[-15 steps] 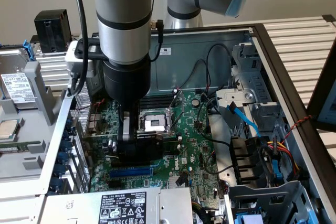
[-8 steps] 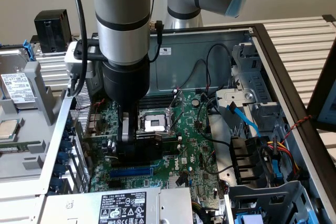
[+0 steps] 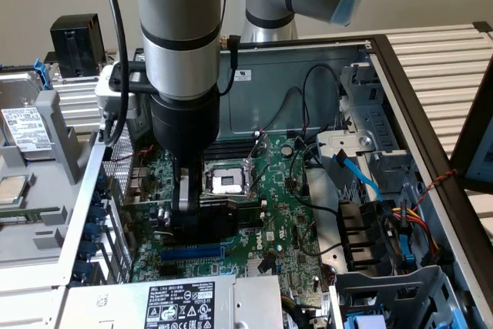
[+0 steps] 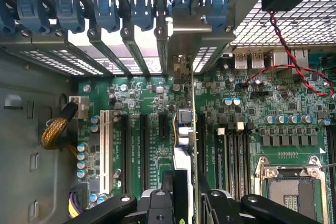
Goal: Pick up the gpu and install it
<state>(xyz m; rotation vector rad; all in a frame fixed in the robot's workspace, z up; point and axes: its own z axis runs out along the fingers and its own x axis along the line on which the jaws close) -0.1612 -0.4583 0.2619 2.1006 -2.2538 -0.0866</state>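
The arm (image 3: 181,28) enters at twelve o'clock of the exterior view and hangs vertical, with the wrist pointing to six o'clock. The gripper (image 3: 199,204) stands low, its jaws partly closed and, it seems, pressing both faces of the gpu (image 3: 219,218).

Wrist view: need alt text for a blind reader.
The gripper holds the graphics card edge-on over the green motherboard, its silver bracket near the rear slot openings of the case. Blue slot clips, red-and-black wires and a processor socket are also in frame.
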